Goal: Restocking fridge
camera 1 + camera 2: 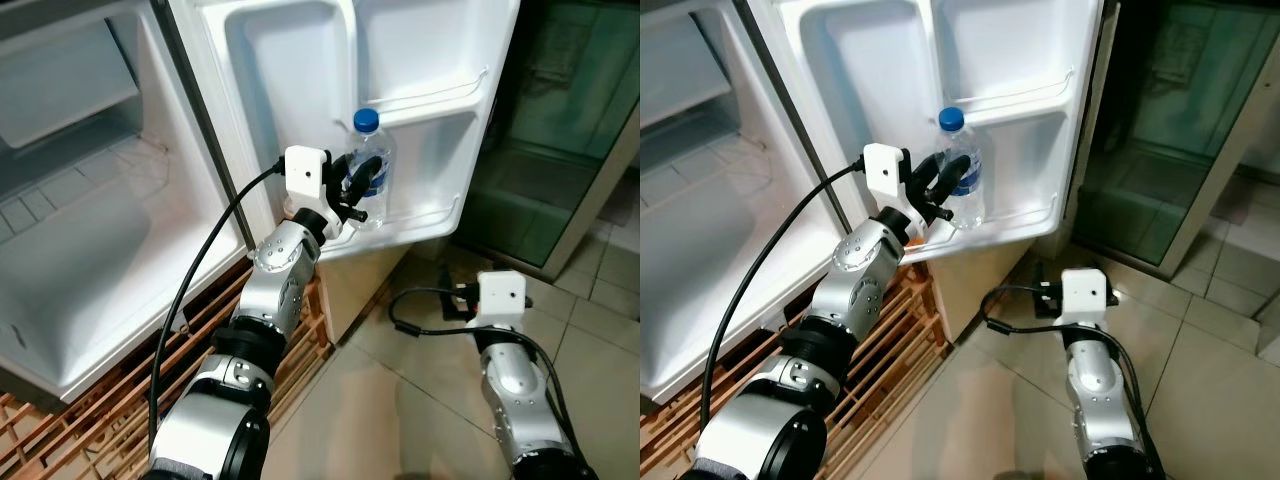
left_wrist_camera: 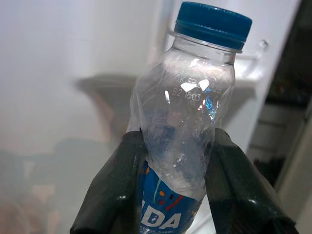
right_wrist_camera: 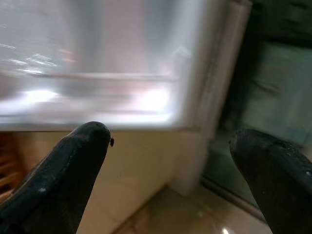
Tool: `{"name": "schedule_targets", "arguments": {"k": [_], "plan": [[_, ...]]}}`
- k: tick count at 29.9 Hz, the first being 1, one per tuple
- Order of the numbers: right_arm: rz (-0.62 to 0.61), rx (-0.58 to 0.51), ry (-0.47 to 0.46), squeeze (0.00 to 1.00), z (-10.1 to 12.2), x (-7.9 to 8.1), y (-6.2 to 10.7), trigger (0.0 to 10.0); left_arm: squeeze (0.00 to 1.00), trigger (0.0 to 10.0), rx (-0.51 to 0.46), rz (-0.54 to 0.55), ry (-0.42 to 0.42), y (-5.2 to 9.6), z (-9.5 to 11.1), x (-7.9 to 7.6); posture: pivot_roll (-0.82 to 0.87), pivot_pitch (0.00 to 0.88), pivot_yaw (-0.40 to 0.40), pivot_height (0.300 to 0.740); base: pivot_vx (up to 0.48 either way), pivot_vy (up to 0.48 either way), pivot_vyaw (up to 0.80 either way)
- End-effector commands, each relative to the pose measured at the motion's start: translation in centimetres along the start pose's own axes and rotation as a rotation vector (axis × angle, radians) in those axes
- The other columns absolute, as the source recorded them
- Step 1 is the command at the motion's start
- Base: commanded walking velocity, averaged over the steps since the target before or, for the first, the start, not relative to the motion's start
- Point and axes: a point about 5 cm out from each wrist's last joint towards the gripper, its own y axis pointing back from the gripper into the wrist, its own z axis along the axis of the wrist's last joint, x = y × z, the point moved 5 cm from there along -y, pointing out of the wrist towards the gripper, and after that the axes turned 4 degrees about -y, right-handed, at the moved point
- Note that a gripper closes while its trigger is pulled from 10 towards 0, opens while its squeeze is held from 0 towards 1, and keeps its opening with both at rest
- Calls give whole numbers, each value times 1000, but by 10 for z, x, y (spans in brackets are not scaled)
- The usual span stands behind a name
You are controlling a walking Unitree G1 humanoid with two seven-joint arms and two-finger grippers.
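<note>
- The left gripper (image 1: 358, 188) is clenched on a clear water bottle (image 1: 370, 170) (blue cap, blue label), its fingers (image 2: 114, 187) pinching the crumpled middle.
- The bottle is held upright in front of the lower shelf (image 1: 425, 222) of the open fridge door (image 1: 290, 60).
- The right gripper (image 3: 170, 161) hangs low over the tiled floor (image 1: 420, 400), fingers spread wide, holding nothing.

Beige tiled floor (image 1: 420, 400), wooden slats (image 1: 60, 430)
</note>
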Motion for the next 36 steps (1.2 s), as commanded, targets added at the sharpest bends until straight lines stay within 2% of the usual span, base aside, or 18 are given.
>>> {"name": "schedule_targets", "arguments": {"k": [1, 6, 9, 13, 20, 21, 23, 24, 29, 34, 36], "plan": [[69, -21, -6, 0, 8, 17, 0, 10000, 0, 10000, -70, 140, 67, -1, 17, 24, -307, 0, 94, 740, 0, 0, 0], [109, -39, 1, 0, 18, 20, 4, 10000, 0, 10000, -99, 195, 100, 1, 18, 28, -327, 0, 70, 740, 0, 0, 0], [126, -33, 24, 0, 20, 14, 5, 10000, 0, 10000, -134, 222, 54, 2, 23, 30, -337, 0, 42, 740, 0, 0, 0], [136, -25, 37, 0, 23, 10, 3, 10000, 0, 10000, -125, 251, 37, 2, 19, 34, -337, 0, 37, 740, 0, 0, 0], [155, -17, 47, 0, 27, 10, 0, 10000, 0, 10000, -120, 310, 2, 4, 18, 45, -345, 0, 14, 740, 0, 0, 0], [162, -15, 49, 0, 28, 10, 0, 10000, 0, 10000, -126, 336, -23, 7, 20, 52, -343, 0, 11, 740, 0, 0, 0], [168, -15, 50, 0, 28, 11, 0, 10000, 0, 10000, -128, 344, -34, 7, 20, 54, -343, 0, 9, 740, 0, 0, 0], [190, -21, 51, 0, 30, 15, 0, 10000, 0, 10000, -134, 352, -68, 7, 23, 57, -339, 0, 4, 740, 0, 0, 0], [231, -37, 41, 0, 34, 22, 1, 10000, 0, 10000, -167, 352, -100, 0, 34, 55, -333, 0, -2, 740, 0, 0, 0], [245, -37, 27, 0, 35, 25, 0, 10000, 0, 10000, -222, 326, -128, -17, 56, 44, -335, 0, 5, 740, 0, 0, 0], [247, -37, 25, 0, 35, 26, 1, 10000, 0, 10000, -223, 319, -138, -19, 57, 41, -340, 0, 7, 740, 0, 0, 0]]}}
